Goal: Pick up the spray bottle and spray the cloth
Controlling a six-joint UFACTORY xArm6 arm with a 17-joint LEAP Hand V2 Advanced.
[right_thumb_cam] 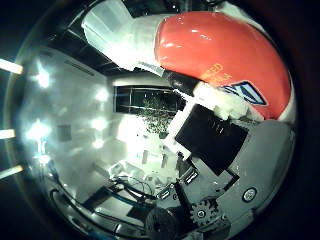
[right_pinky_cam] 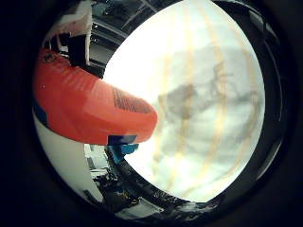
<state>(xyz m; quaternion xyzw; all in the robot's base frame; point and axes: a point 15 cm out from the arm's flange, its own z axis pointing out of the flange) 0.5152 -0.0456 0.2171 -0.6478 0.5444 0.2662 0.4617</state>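
The spray bottle [right_pinky_cam: 83, 99] is orange-red with a printed label and a blue part beneath it, and it sits close against the palm. In the little finger side view it is held above a white cloth [right_pinky_cam: 204, 85] with pale yellow stripes, which carries a dark shadow. In the thumb side view the bottle's orange body [right_thumb_cam: 215, 45] fills one side of the picture. White fingers [right_thumb_cam: 128, 40] of my right hand [right_thumb_cam: 205, 130] curl round it, and a white and black finger part lies across it.
The thumb side view looks out at a room with bright ceiling lights [right_thumb_cam: 40, 130] and dark shelving [right_thumb_cam: 150, 105]. In the little finger side view, dark furniture and clutter [right_pinky_cam: 128, 194] lie beyond the cloth's edge.
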